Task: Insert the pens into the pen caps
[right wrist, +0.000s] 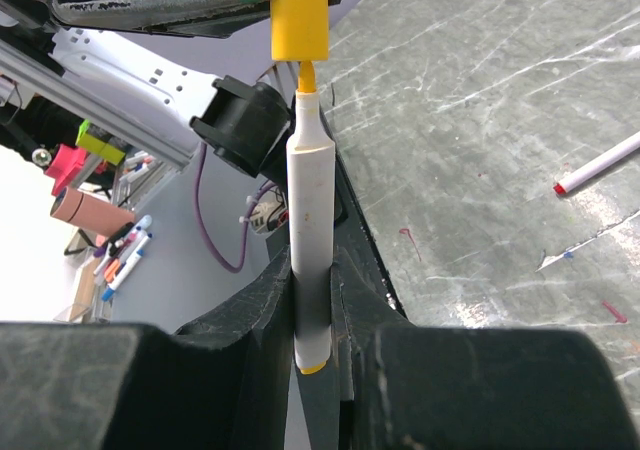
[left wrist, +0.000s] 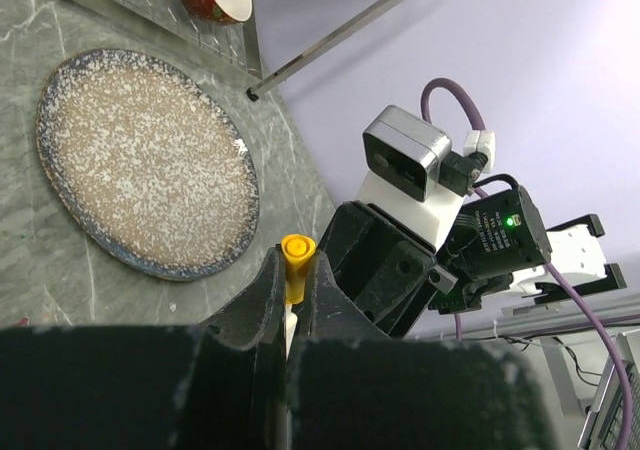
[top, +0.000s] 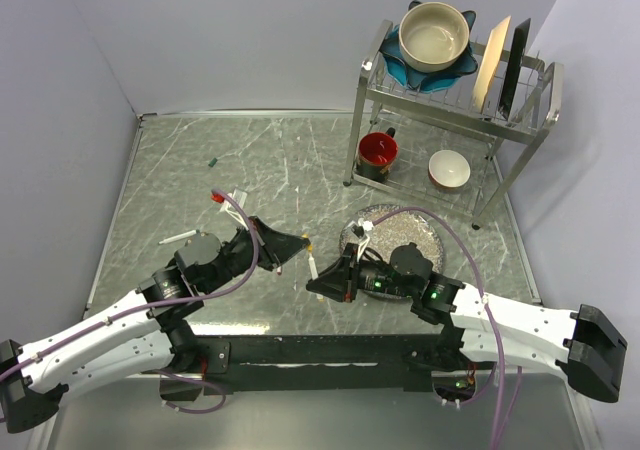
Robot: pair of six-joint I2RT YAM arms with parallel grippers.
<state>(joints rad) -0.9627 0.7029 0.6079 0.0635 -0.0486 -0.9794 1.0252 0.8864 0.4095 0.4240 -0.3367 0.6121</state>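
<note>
We see our left gripper (left wrist: 297, 280) pinched nearly closed on the yellow cap (left wrist: 298, 255). Our right gripper (right wrist: 312, 275) is clamped a little wider round the barrel of a white pen (right wrist: 309, 200). The pen's yellow tip (right wrist: 307, 75) reaches the cap's mouth, in line with it. Both grippers meet just beside the speckled plate (top: 395, 232), at its left edge in the top view. A second pen (top: 178, 237) lies flat, well apart from the plate, beyond the left gripper.

The right gripper (right wrist: 312, 270) squeezes a white pen (right wrist: 310, 200), its yellow tip meeting the yellow cap (right wrist: 300, 15) at 12 o'clock. A red-tipped pen (right wrist: 600, 165) lies at 3 o'clock.
</note>
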